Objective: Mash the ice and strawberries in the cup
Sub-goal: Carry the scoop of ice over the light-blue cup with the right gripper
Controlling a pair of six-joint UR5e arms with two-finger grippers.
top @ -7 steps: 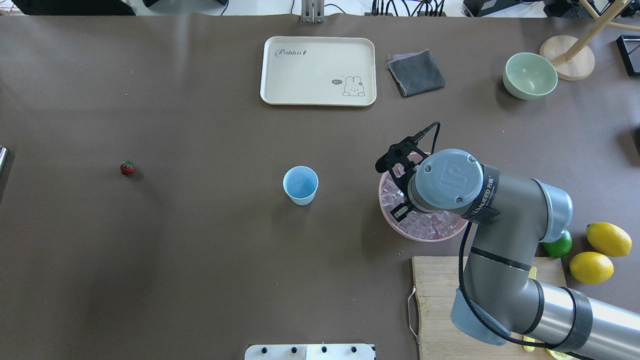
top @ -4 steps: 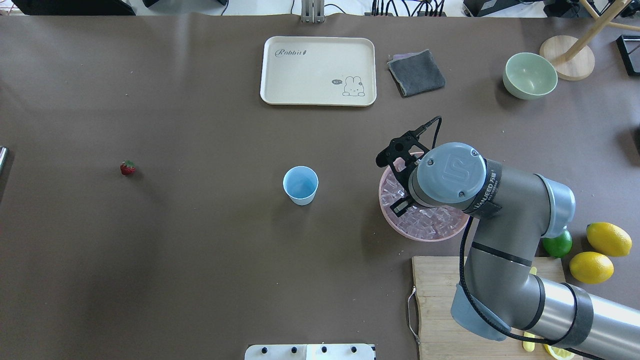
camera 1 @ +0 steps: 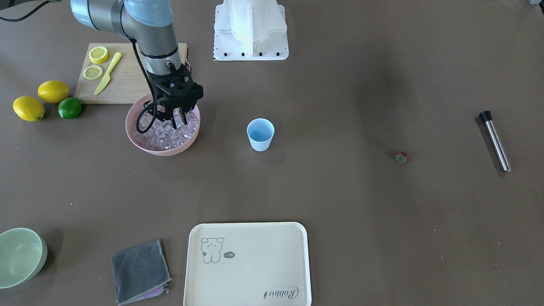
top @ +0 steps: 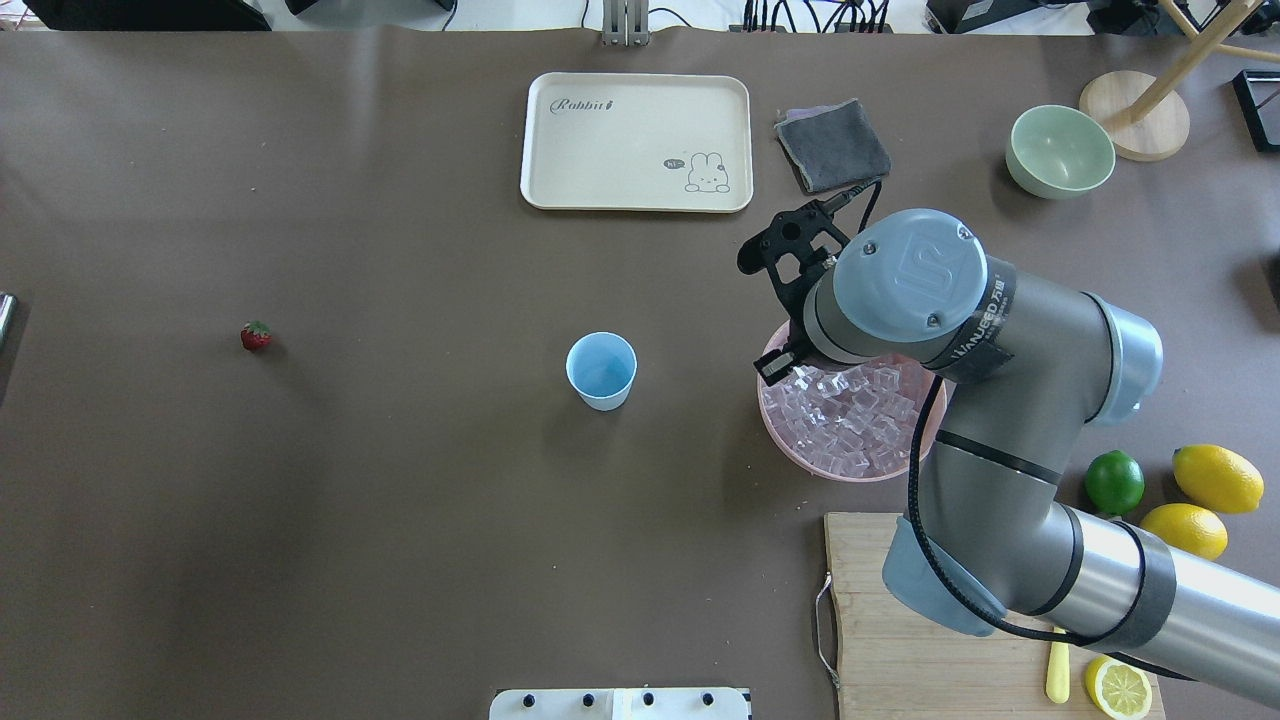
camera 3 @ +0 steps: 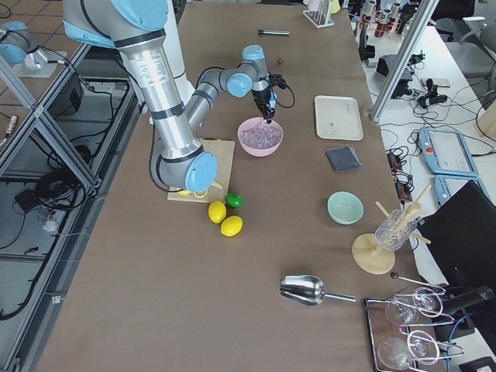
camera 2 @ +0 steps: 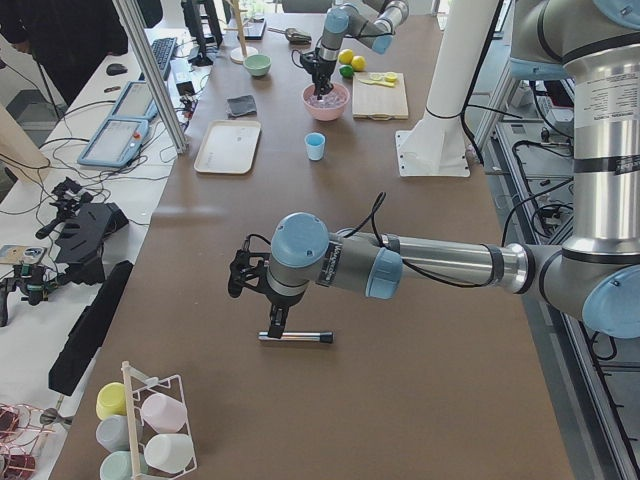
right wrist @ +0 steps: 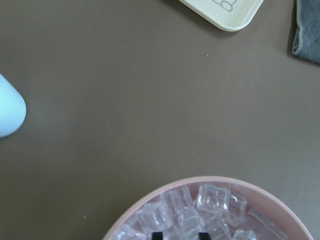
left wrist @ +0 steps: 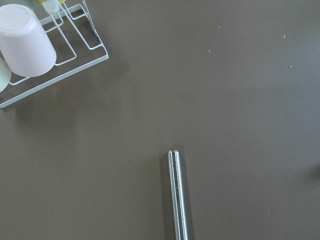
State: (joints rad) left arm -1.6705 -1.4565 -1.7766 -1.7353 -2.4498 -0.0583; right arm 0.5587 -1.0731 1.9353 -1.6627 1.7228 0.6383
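Observation:
The pale-blue cup (top: pixel 601 370) stands upright mid-table, nothing showing inside. To its right, a pink bowl (top: pixel 830 474) holds the ice (top: pixel 850 415). My right gripper (camera 1: pixel 179 124) hangs just above the ice at the bowl's cup-side edge. Its fingertips (right wrist: pixel 157 235) stand close together and look shut on one clear cube (right wrist: pixel 183 221). The strawberry (top: pixel 256 336) lies alone far to the left. My left gripper (camera 2: pixel 275 318) hovers over a steel muddler (left wrist: pixel 178 195) at the table's left end; I cannot tell whether it is open or shut.
A cream tray (top: pixel 636 140), a grey cloth (top: pixel 832 145) and a green bowl (top: pixel 1060 150) line the far edge. A cutting board (top: pixel 870 600) with a yellow knife and lemon slices, a lime (top: pixel 1114 482) and two lemons sit right of the pink bowl. A cup rack (left wrist: pixel 75 55) stands near the muddler.
The right arm has risen out of the ice bowl and shifted toward the far side, uncovering more of the ice. Cup and strawberry have not moved.

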